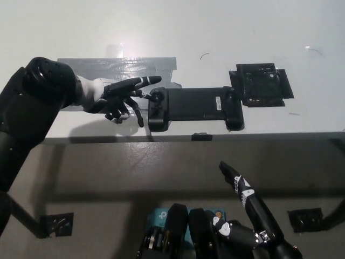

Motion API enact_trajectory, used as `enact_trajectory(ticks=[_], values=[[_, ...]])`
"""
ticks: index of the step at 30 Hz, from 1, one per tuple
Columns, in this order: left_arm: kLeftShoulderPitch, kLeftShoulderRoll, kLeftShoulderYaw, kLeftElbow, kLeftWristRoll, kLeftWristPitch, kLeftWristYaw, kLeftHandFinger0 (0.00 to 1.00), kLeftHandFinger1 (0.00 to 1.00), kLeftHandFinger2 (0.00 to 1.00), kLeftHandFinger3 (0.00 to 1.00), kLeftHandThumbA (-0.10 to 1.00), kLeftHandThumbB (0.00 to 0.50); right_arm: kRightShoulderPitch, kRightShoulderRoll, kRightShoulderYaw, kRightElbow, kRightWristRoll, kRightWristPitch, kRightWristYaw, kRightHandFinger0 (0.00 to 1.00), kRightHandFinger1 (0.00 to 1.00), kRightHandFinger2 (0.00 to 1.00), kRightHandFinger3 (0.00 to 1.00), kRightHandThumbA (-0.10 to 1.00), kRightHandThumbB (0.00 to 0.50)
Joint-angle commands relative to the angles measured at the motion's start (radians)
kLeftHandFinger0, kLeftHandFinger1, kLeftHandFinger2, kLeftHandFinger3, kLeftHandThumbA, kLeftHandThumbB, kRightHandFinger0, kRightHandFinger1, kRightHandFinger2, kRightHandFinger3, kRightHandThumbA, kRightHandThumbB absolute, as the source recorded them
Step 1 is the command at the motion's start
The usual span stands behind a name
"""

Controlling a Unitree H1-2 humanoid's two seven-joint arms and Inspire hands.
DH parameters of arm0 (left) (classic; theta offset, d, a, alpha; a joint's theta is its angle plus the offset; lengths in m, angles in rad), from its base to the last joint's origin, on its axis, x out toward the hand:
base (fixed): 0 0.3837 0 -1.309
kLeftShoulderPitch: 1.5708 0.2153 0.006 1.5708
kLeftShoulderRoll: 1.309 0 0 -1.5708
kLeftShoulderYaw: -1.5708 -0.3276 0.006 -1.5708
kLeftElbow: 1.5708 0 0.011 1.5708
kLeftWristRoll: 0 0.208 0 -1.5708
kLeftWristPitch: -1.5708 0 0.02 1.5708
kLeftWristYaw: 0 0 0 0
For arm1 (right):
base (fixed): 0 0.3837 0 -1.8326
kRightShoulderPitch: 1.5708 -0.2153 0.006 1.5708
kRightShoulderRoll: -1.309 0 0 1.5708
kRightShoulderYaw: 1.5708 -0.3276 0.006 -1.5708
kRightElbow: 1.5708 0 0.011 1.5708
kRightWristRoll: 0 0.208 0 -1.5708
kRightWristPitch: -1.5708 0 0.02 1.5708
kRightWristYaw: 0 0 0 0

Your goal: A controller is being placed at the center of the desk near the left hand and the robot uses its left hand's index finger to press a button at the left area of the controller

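Controller (194, 108) flat near the desk's (161, 32) front edge. Left hand (121, 97) just beside its left end – fingers spread, holding nothing. Right hand (250, 213) low before the desk – fingers apart, empty.

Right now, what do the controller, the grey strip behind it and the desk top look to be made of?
Controller: apparently black plastic, mostly matte, with faint sheen along its grips. Grey strip: looks like duct tape, glossy, with wrinkles and bright glare patches. Desk: smooth white surface, probably laminate or painted board; it shows soft reflections and a few small marks. Exact material can't be confirmed.
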Motion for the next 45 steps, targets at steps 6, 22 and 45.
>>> enact_trajectory(ticks=[6, 22, 45], values=[[-0.047, -0.005, 0.035, 0.015, 0.007, 0.015, -0.016, 0.0, 0.03, 0.4, 1.0, 1.0, 0.5, -0.033, 0.005, -0.01, -0.019, 0.003, -0.009, 0.004, 1.0, 1.0, 1.0, 1.0, 0.65, 0.218], [-0.036, 0.005, 0.03, 0.003, 0.024, 0.015, -0.036, 0.0, 0.05, 0.41, 1.0, 1.0, 0.489, -0.044, 0.004, -0.01, -0.026, -0.007, 0.005, 0.001, 1.0, 1.0, 1.0, 1.0, 0.63, 0.226], [-0.018, -0.008, 0.033, 0.024, 0.031, 0.015, -0.042, 0.0, 0.26, 0.68, 1.0, 1.0, 0.499, -0.068, 0.011, -0.011, -0.024, -0.007, 0.018, -0.002, 1.0, 1.0, 1.0, 1.0, 0.55, 0.23]])
